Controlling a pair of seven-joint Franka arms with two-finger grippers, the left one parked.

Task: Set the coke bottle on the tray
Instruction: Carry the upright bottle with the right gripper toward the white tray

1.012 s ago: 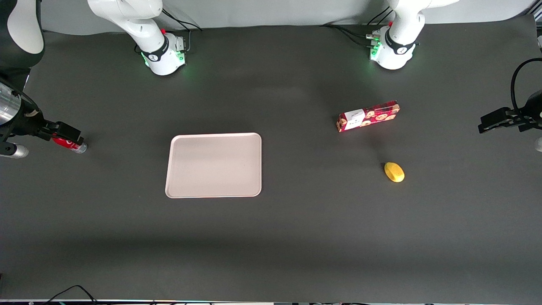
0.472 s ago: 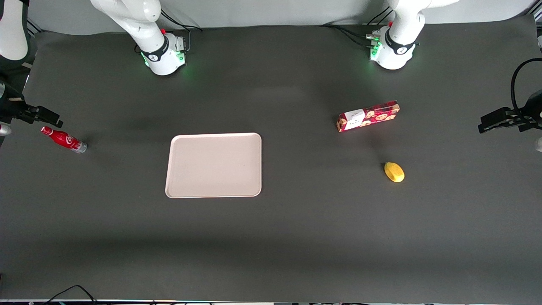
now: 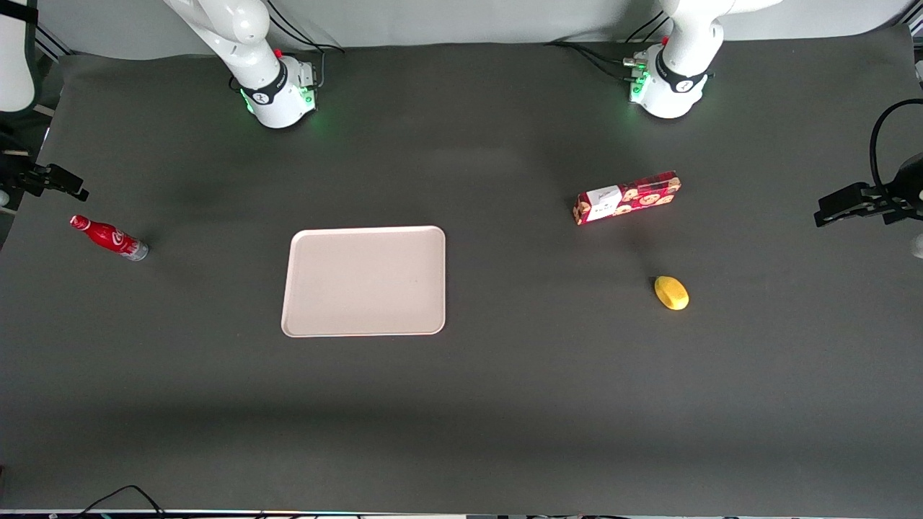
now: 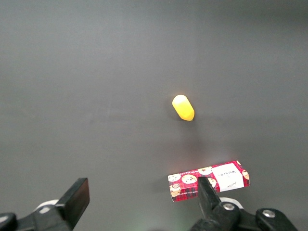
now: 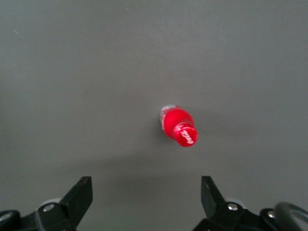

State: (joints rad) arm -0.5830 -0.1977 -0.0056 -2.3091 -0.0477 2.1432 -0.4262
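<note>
coke bottle (image 5: 178,126) upright on the table, below the gripper (image 5: 146,195), clear of its wide-spread jaws

My gripper (image 3: 61,184) hung above the table (image 3: 505,404) at my end, fingers spread, apparently clear of the coke bottle (image 3: 109,238) standing below. The tray (image 3: 365,281) lay well apart, toward the middle of the table.
</note>
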